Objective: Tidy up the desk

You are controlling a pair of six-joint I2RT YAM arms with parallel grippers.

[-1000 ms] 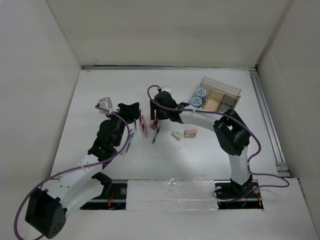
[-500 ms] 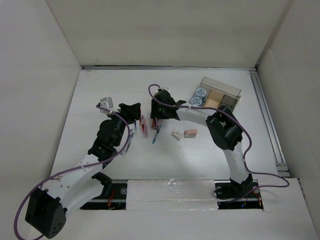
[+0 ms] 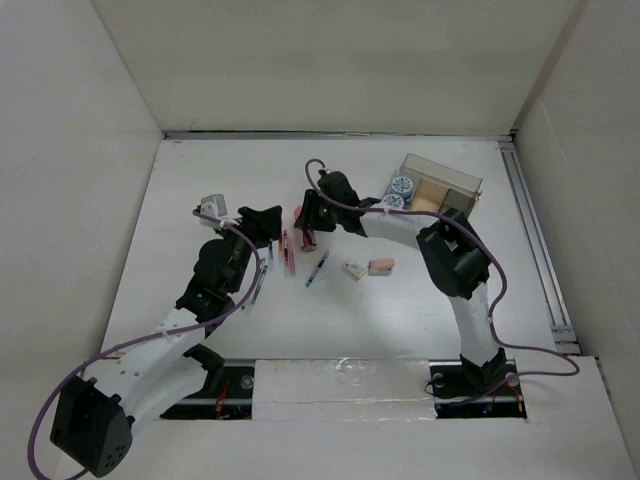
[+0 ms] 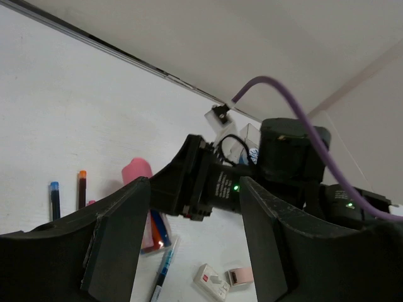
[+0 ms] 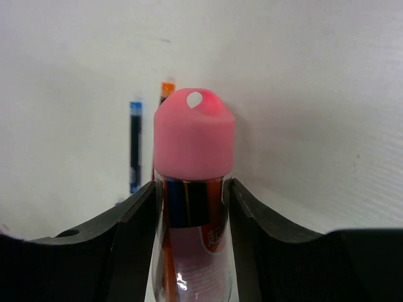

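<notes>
Desk (image 3: 400, 310): right end effector (image 5: 191, 189) clamps pink-capped tube (image 5: 194, 135).

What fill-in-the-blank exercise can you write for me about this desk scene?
1. The right gripper is shut on a tube whose cap is ____.
2. The left gripper holds nothing; its jaws are ____.
3. The clear organizer holds ____ round blue rolls.

Missing words: pink; open; two.
</notes>
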